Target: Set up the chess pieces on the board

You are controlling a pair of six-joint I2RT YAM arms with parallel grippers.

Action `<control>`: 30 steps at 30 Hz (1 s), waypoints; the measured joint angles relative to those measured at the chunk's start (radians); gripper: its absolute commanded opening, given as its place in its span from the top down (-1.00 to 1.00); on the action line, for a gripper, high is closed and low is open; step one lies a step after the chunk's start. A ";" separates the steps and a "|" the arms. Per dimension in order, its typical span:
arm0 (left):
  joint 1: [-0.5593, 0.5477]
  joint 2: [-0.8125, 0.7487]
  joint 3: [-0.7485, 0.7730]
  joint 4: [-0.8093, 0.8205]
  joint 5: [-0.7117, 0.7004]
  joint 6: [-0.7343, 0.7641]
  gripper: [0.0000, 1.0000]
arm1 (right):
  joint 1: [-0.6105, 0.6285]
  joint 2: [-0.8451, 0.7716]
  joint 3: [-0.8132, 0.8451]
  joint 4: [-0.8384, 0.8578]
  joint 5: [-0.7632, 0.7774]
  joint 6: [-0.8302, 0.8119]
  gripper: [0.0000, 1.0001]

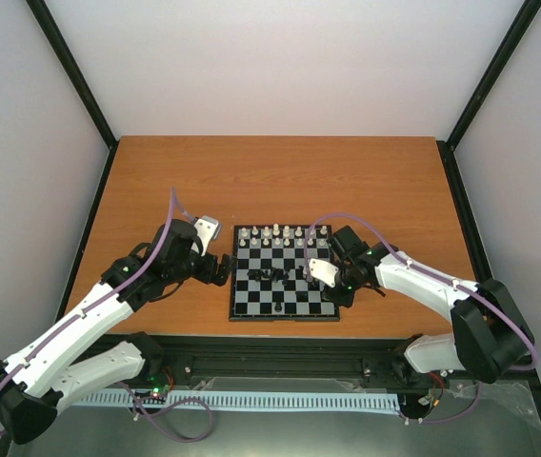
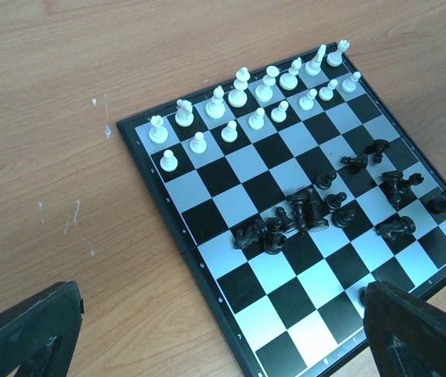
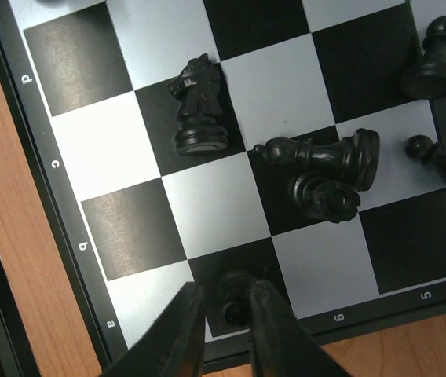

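The board lies at the table's near middle. White chess pieces stand in two rows along its far edge. Black chess pieces lie jumbled around the middle, several toppled. My right gripper is low over the board's near right corner. Its jaws stand slightly apart around an upright black pawn on a dark edge square, with a thin gap at the left finger. A black knight lies on its side beyond it, next to toppled black pieces. My left gripper hangs wide open over the board's left edge, holding nothing.
The board's black rim carries printed numbers and letters. Bare orange wood table surrounds the board, with black frame posts at the edges. Another black pawn stands upright further in on the board.
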 measured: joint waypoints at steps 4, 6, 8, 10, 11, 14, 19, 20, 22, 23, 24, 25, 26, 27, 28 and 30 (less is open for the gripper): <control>0.000 0.000 0.000 0.000 0.000 0.000 -1.00 | 0.000 0.000 0.000 0.001 0.000 0.006 0.44; 0.000 0.000 0.000 0.000 0.000 0.000 -0.99 | 0.000 -0.004 0.000 -0.001 0.002 0.009 0.39; 0.000 0.000 0.000 0.000 0.000 0.000 -0.99 | 0.000 -0.015 0.006 -0.011 0.000 0.012 0.37; 0.000 0.000 0.000 0.000 0.000 0.000 -1.00 | 0.000 -0.031 0.027 -0.026 -0.008 0.009 0.35; 0.000 0.000 0.000 0.000 0.000 0.000 -0.99 | 0.000 -0.035 0.039 -0.029 -0.013 0.006 0.35; 0.000 -0.005 0.000 -0.001 -0.003 0.000 -0.99 | 0.010 -0.037 0.080 -0.030 -0.031 -0.008 0.35; 0.000 -0.031 0.000 -0.010 -0.015 -0.003 -0.99 | 0.068 0.010 0.100 -0.023 -0.034 -0.023 0.23; 0.000 -0.034 0.000 -0.011 -0.017 -0.004 -0.99 | 0.081 0.030 0.103 -0.021 -0.031 -0.025 0.19; 0.000 -0.036 0.000 -0.013 -0.018 -0.004 -1.00 | 0.103 0.064 0.107 -0.019 -0.023 -0.028 0.17; 0.000 -0.035 0.000 -0.014 -0.017 -0.004 -0.99 | 0.112 0.081 0.109 -0.015 -0.016 -0.030 0.17; 0.000 -0.035 0.000 -0.014 -0.013 -0.004 -0.99 | 0.118 0.093 0.111 -0.014 -0.011 -0.031 0.17; 0.000 -0.035 0.000 -0.014 -0.007 -0.003 -0.99 | 0.124 0.105 0.116 -0.014 -0.007 -0.031 0.17; 0.000 -0.035 0.000 -0.014 -0.002 -0.003 -0.99 | 0.127 0.113 0.119 -0.012 -0.004 -0.031 0.17; 0.000 -0.035 0.000 -0.014 0.006 -0.002 -0.99 | 0.131 0.122 0.124 -0.007 0.000 -0.031 0.17; 0.000 -0.035 -0.001 -0.014 0.013 0.000 -0.99 | 0.134 0.127 0.129 -0.005 0.004 -0.031 0.18; 0.000 -0.038 -0.003 -0.014 0.023 0.002 -0.99 | 0.141 0.138 0.138 0.002 0.011 -0.031 0.19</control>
